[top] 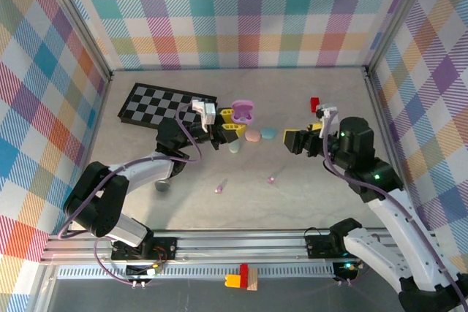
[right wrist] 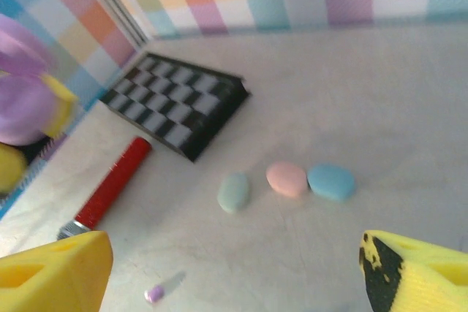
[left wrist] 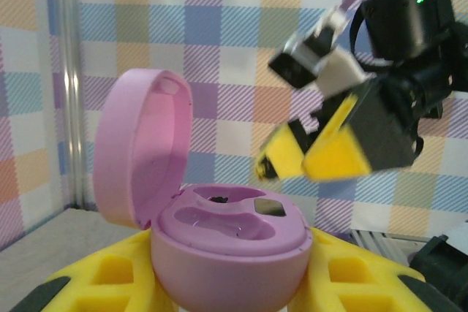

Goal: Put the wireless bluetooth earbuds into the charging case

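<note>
An open purple charging case [left wrist: 227, 253] sits between the yellow fingers [left wrist: 110, 275] of my left gripper [top: 232, 122], which is shut on it. Its lid [left wrist: 139, 144] stands up at the left and both sockets look empty. From above, the case [top: 242, 112] is at the table's middle back. Two small purple earbuds [top: 220, 188] [top: 273, 178] lie on the table nearer the arms. My right gripper [top: 295, 140] hovers open to the right of the case, nothing between its fingers. One earbud [right wrist: 155, 294] lies below its left finger [right wrist: 58, 272].
Three closed cases lie in a row: green [top: 234, 147], pink [top: 253, 137], blue [top: 268, 134]. A checkerboard [top: 167, 105] lies at the back left. A red-handled tool [right wrist: 113, 184] rests near it. A small red block [top: 314, 104] is behind the right wrist. Plaid walls enclose the table.
</note>
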Tool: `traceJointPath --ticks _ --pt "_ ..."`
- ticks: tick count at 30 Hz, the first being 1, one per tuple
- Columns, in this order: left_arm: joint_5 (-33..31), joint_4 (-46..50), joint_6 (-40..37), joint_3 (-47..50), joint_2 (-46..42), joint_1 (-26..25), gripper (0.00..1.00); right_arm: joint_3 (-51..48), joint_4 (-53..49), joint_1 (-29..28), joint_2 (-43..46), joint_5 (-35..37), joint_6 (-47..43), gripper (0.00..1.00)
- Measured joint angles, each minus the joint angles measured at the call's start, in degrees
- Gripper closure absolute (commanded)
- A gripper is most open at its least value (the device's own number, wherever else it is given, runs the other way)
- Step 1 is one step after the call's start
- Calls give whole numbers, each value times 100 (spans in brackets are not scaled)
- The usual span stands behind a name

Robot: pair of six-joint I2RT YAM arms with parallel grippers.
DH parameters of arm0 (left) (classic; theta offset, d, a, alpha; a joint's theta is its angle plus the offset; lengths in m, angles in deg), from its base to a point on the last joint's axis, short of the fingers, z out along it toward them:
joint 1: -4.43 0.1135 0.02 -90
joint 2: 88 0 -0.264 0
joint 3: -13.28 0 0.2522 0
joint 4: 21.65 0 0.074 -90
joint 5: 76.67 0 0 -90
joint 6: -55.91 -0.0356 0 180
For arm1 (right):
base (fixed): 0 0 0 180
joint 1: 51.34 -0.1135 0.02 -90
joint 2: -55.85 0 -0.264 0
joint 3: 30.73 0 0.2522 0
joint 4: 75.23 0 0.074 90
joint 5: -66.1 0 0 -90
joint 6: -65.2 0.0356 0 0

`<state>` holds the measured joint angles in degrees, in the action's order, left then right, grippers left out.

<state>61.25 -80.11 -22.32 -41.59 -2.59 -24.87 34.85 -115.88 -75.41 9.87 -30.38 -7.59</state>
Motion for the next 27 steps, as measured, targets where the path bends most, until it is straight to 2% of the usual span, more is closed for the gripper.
traceJointPath --ticks 5,8,14,20,27 --pt "0 -2 50 125 -118 264 68 -527 -122 13 -990 -339 741 34" --pt "0 2 68 201 -273 372 67 -907 -37 11 -1843 -726 1158 46" --pt "0 0 68 302 -503 422 68 -1187 278 11 -3060 -1279 1641 64" --pt "2 7 68 315 -514 428 68 -1187 658 11 -3807 -1609 1698 70" --pt "4 26 68 315 -514 428 68 -1187 828 11 -4074 -1744 1718 79"
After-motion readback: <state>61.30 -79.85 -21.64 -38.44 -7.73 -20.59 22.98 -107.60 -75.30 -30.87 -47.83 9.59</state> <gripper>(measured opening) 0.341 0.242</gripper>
